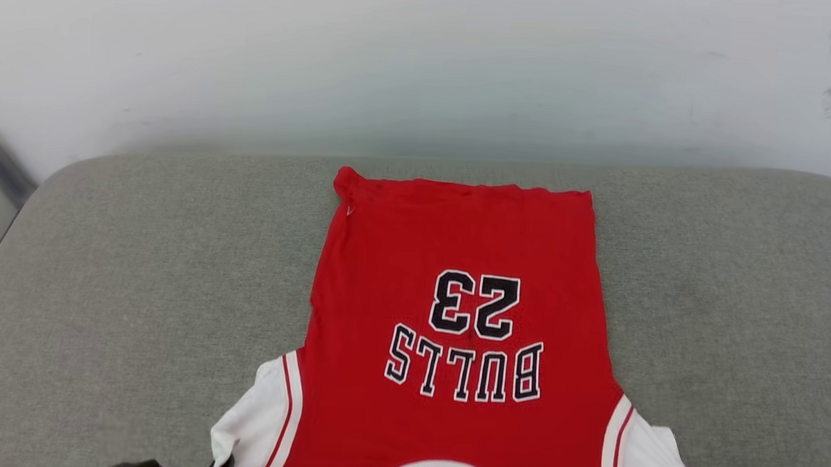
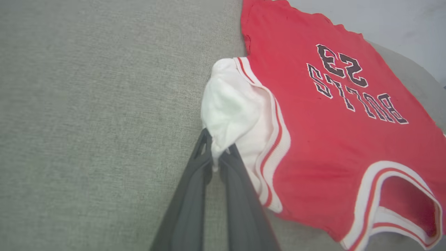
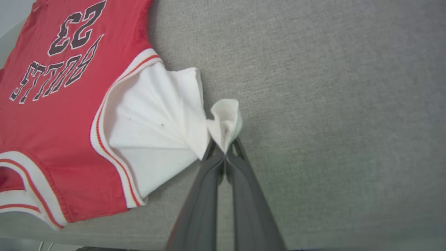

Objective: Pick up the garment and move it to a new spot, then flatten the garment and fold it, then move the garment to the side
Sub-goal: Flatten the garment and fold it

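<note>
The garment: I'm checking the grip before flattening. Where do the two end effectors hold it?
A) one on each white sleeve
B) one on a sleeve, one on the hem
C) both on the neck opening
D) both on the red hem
A: in the wrist views the left end effector and the right end effector are each shut on a white sleeve of the garment.

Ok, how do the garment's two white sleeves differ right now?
The left sleeve is bunched into a rounded puff; the right sleeve fans out in pleats. The left sleeve hugs the red body of the garment; the right sleeve stretches away. Both are white, each pinched in shut fingers: left gripper, right gripper.
</note>
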Tool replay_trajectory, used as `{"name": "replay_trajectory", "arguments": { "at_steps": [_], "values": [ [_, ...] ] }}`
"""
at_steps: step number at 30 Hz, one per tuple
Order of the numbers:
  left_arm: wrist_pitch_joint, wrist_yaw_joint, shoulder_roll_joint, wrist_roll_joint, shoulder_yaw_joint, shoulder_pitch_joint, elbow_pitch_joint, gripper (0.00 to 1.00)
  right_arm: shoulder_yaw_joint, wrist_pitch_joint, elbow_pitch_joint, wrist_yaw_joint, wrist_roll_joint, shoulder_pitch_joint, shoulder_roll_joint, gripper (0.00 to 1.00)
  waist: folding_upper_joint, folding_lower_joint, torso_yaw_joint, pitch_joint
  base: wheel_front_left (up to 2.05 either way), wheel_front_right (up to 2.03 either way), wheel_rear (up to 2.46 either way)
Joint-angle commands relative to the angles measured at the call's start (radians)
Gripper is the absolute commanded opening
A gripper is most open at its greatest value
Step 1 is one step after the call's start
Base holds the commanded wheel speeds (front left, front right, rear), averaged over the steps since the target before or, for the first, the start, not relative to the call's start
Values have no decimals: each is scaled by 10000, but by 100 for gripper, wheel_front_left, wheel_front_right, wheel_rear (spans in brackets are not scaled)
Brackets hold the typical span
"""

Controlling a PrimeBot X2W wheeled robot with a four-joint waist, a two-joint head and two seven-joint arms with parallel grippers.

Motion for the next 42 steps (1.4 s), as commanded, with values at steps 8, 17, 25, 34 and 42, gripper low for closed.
{"name": "replay_trajectory", "arguments": {
  "at_steps": [8,17,25,34,42],
  "values": [
    [183,240,-117,146,-397,284,-704,0,154,59,-289,-5,-168,263,278,100,0,3,145,116,0,0,0],
    [72,153,-255,477,-662,-357,-1007,0,34,-2023,-74,-5,-354,-1712,254,100,0,3,366,638,0,0,0],
    [-78,24,-434,940,-919,-1382,-1624,0,-228,-2465,2245,-5,-316,-5423,-558,100,0,3,1091,1864,0,0,0],
    [-264,-261,-717,1262,-1226,-2416,-2097,0,-198,508,5603,-5,-523,-9723,-1914,100,0,3,2045,3342,0,0,0],
    [-489,-483,-1035,1382,-1401,-3176,-2212,0,-411,2989,7026,-5,-1607,-12335,-2241,100,0,3,2498,4555,0,0,0]
  ]
}}
